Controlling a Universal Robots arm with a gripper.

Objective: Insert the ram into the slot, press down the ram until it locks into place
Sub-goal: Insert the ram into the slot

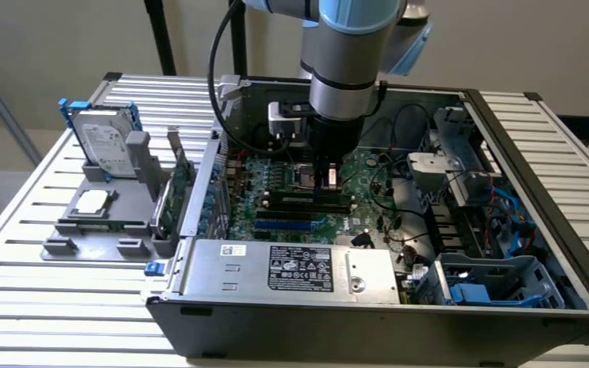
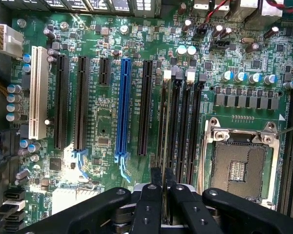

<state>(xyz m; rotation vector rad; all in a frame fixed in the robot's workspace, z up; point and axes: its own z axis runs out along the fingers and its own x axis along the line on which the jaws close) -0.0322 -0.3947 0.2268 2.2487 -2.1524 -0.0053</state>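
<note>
**Q:** Where is the ram?

**A:** The ram (image 2: 164, 151) stands on edge in the pincer (image 2: 164, 175), inside the open case (image 1: 376, 326) on the slatted desk (image 1: 49, 307). The two fingers (image 2: 155, 187) are drawn close and clamp the stick's thin top edge.

**Q:** Which way does it run?

**A:** Its long axis lies along the slot (image 2: 166, 83), the outermost of the parallel black ones, on the side toward the blue slot (image 2: 122, 107). In the exterior view that line runs from left to right across the board, and the arm comes straight down on it. The pictures do not show whether the ram is seated or just above the slot.

**Q:** How much room is there?

**A:** It is tight along both sides. The neighbouring memory slots sit just beside it, and the CPU socket (image 2: 239, 165) lies beyond them. A black card slot (image 2: 146, 107) stands between the ram and the blue slot. In the exterior view, loose cables (image 1: 402, 192) hang to the pincer's (image 1: 327, 182) right. The grey supply box (image 1: 284, 268) lines the near wall. The case is open at the top around the arm.
</note>
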